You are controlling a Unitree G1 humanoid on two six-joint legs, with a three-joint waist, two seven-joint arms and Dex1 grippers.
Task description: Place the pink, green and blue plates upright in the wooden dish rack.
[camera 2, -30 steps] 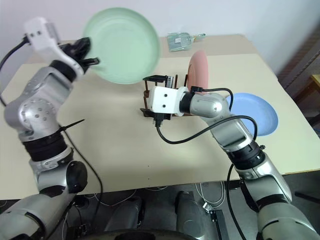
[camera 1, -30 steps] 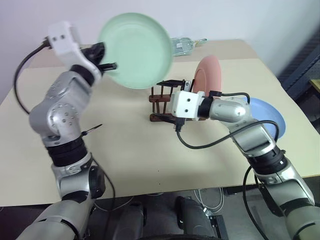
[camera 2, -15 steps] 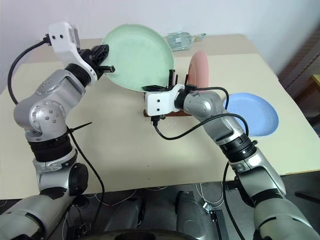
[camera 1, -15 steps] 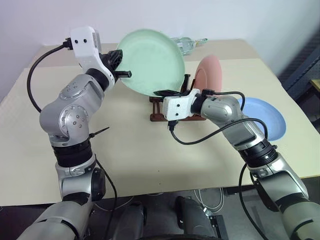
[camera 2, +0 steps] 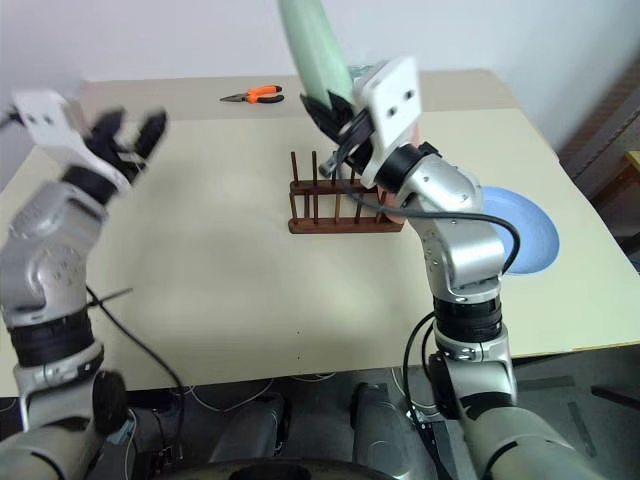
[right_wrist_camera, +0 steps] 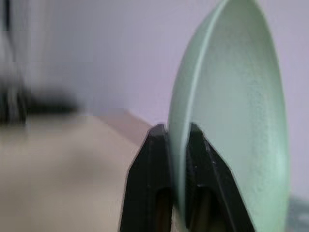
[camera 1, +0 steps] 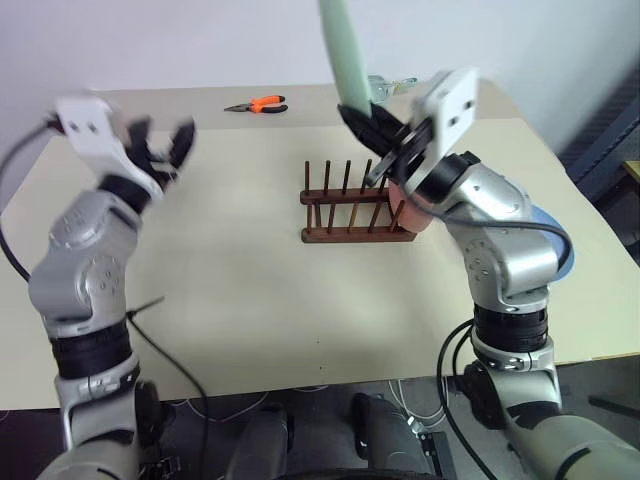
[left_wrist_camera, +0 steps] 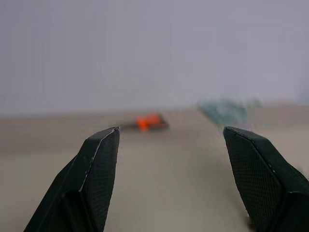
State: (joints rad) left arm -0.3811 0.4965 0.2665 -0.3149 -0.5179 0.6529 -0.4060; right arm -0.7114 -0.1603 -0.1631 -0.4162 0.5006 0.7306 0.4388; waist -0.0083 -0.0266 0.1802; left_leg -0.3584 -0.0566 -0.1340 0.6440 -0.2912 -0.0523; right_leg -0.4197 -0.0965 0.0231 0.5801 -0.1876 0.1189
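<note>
My right gripper [camera 1: 368, 118] is shut on the lower rim of the green plate [camera 1: 344, 52], which it holds upright and edge-on above the wooden dish rack [camera 1: 350, 212]. In the right wrist view both black fingers [right_wrist_camera: 155, 159] pinch the green plate [right_wrist_camera: 231, 96]. My left gripper [camera 1: 160, 140] stands open and empty at the left, well apart from the rack. The pink plate [camera 1: 406, 212] stands at the rack's right end, mostly hidden behind my right arm. The blue plate [camera 2: 522, 232] lies flat on the table at the right, partly covered by that arm.
Orange-handled pliers [camera 1: 256, 103] lie near the table's far edge. A clear plastic item [camera 1: 396, 86] sits at the back behind the green plate. The rack's left pegs [camera 2: 303, 180] stand free. Bare tabletop [camera 1: 240, 260] stretches between my left arm and the rack.
The green plate passed from my left gripper to my right. The left gripper opened and drew back to the left and down. The right gripper shut on the rim, rose and rolled the plate edge-on.
</note>
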